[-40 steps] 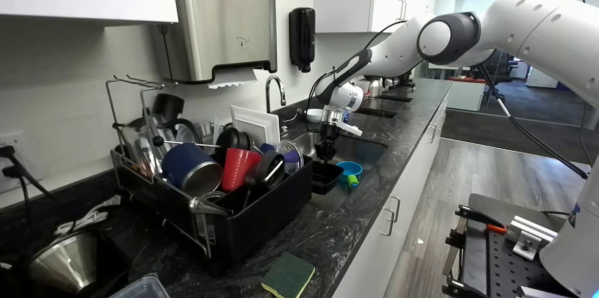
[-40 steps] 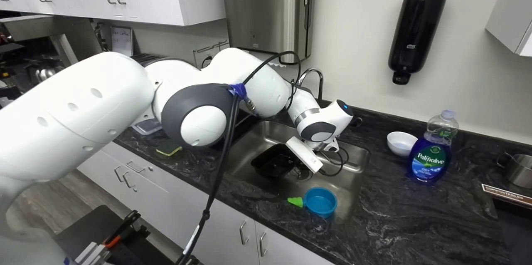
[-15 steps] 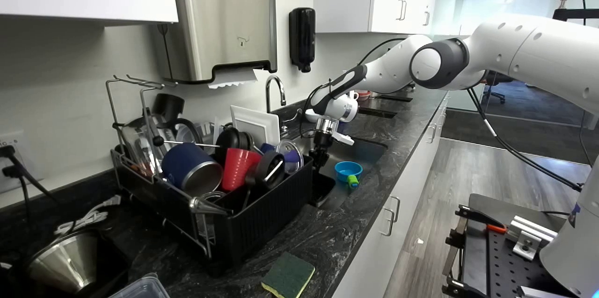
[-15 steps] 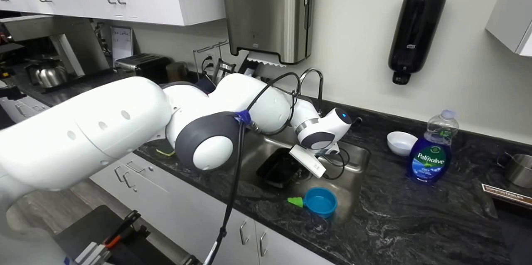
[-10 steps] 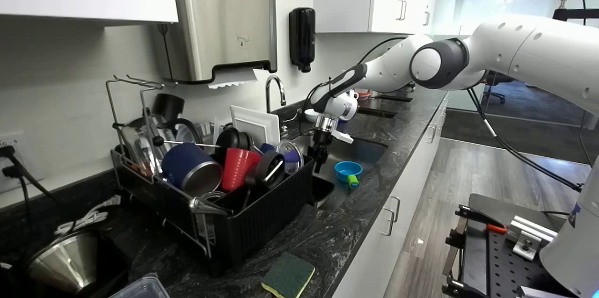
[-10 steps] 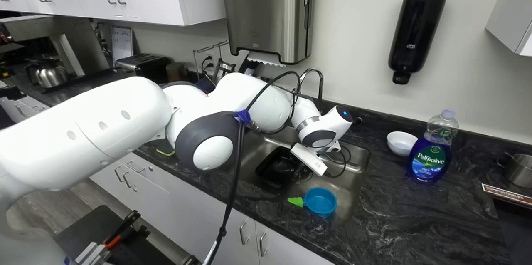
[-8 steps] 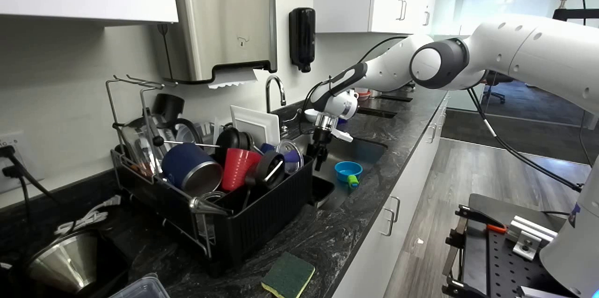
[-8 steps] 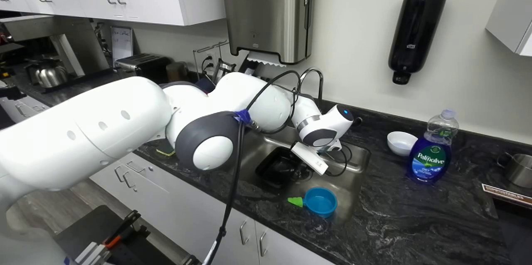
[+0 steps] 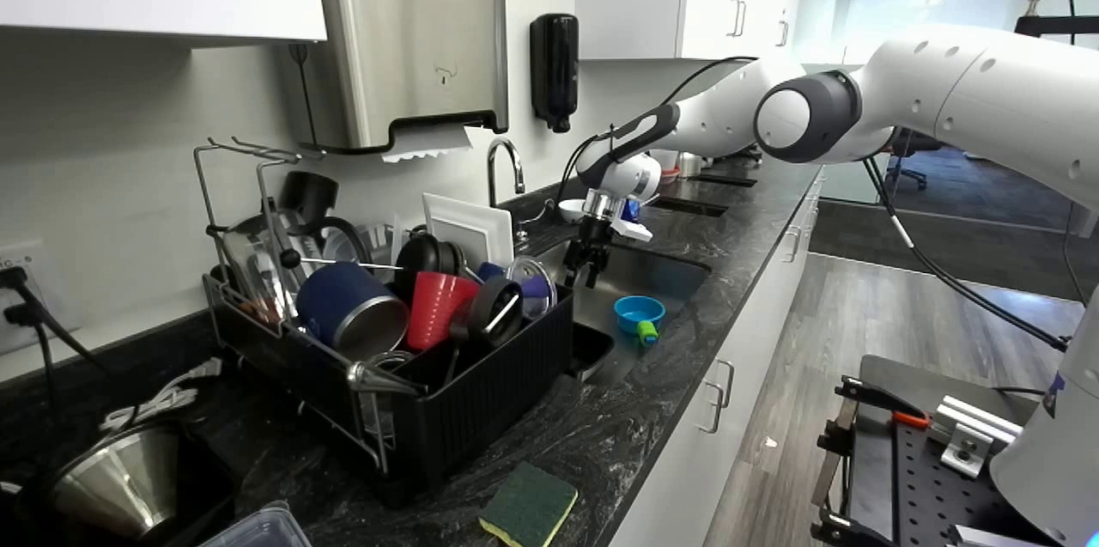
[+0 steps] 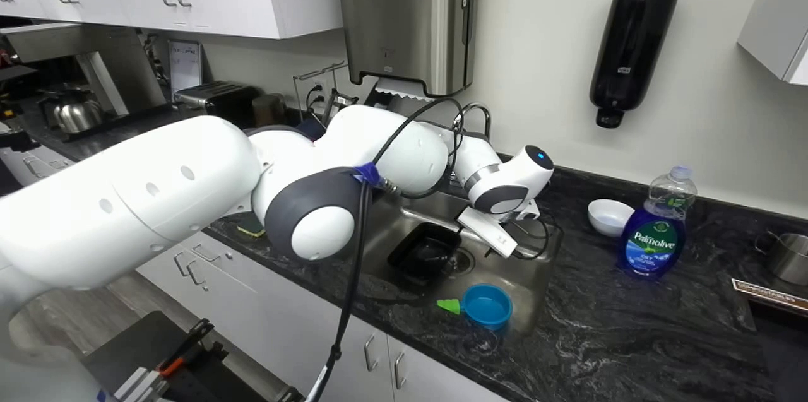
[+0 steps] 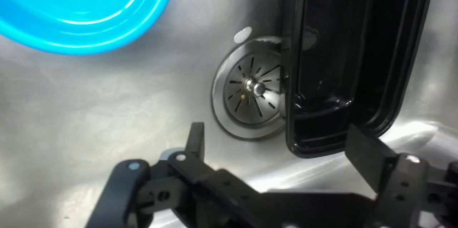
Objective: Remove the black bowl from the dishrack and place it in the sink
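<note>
In an exterior view the tool [image 9: 580, 279] hung spread wide, nothing in its grip! Clear of it sat the black bowl [image 9: 590, 348], part-hidden behind the end of the dishrack [image 9: 494, 392], where a red cup [image 9: 436, 311] and a navy mug [image 9: 348, 306] were packed in tight.

In an exterior view, there it was: the black bowl down inside the sink [image 10: 524, 279], mouth up, out of the dishrack altogether. A white camera block [image 10: 487, 231] hid most of the tool, and out on the worktop [image 10: 631, 326] the Palmolive bottle [image 10: 653, 228] and a white bowl [image 10: 610, 218] stood well apart from the action.

And the wrist view, best seat in the house: the tool gaped, one side crossing the black bowl's near end in the line of sight, the other over the sink's bare floor. From up there the black bowl covered part of the drain strainer [image 11: 247, 93]; the blue bowl [image 11: 82, 9] sat apart from both. Placing and release both looked done, the task all but home. The next move called for a straight lift and a clean retreat, with that near rim left unsnagged.
</note>
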Controlling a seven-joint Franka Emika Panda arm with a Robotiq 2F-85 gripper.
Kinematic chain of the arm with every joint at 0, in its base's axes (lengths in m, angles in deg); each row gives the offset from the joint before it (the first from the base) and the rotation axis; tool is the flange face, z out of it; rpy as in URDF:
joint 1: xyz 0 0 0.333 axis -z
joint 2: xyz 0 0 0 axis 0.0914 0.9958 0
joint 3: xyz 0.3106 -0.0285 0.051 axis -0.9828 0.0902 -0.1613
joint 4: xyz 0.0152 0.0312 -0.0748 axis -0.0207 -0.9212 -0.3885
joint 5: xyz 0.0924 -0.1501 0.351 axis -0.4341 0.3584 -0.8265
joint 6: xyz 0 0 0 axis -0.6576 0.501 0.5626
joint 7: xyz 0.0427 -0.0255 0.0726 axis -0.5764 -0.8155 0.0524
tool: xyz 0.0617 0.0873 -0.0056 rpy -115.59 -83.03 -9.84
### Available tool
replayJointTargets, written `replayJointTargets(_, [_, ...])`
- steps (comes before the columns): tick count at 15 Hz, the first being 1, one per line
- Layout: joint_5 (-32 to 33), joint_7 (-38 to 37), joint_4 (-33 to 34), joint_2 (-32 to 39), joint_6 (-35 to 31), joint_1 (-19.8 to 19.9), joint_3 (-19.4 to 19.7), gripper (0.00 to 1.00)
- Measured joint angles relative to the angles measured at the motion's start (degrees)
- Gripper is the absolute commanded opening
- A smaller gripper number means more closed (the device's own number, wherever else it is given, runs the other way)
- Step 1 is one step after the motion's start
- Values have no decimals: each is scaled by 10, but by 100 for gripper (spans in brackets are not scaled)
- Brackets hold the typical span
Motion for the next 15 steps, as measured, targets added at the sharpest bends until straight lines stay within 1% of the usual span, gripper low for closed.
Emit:
replayJointTargets(3, [16, -45, 4, -15, -12, -8, 25, 100])
replayJointTargets(8, [48, -115, -6, -73, -11, -19, 68, 100])
replayJointTargets(12, [75, -127, -41, -125, -8, -22, 90, 100])
replayJointTargets(15, [98, -126, -76, -164, 10, -25, 98, 100])
